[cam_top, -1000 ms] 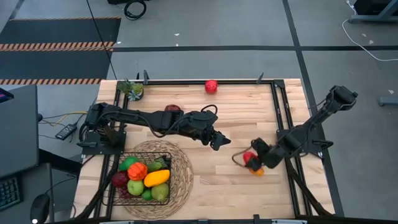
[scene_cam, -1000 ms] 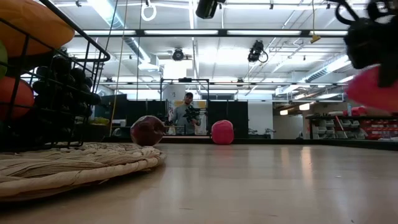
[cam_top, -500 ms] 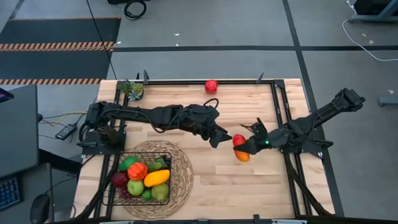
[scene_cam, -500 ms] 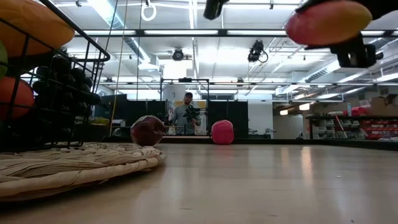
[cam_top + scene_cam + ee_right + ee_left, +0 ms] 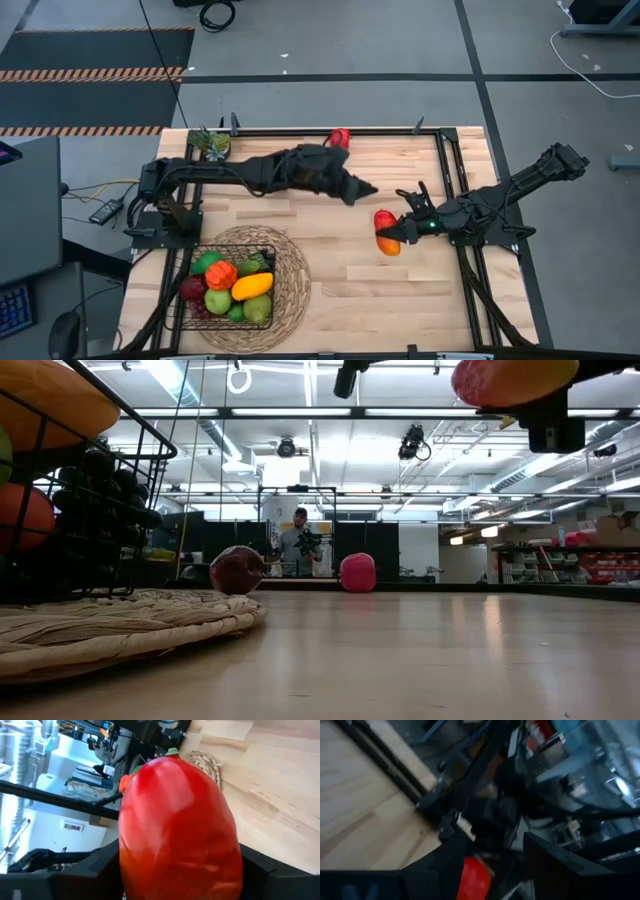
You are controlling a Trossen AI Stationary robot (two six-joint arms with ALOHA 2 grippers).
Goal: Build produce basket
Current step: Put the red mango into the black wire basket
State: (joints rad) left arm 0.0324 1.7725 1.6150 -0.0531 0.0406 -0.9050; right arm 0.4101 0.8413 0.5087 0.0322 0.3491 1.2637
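My left gripper (image 5: pixel 368 189) has swung away from the basket (image 5: pixel 228 287), its jaws unreadable, so I'd carry the mango (image 5: pixel 386 232), clamped in my right gripper (image 5: pixel 392 235), slowly over the rim.

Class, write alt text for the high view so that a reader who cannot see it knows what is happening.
Seen from above, the right pincer holds a red-and-orange mango over the middle of the wooden table. The left pincer hovers just beyond it, empty. A black wire basket of produce sits on a round woven mat at the near left corner.
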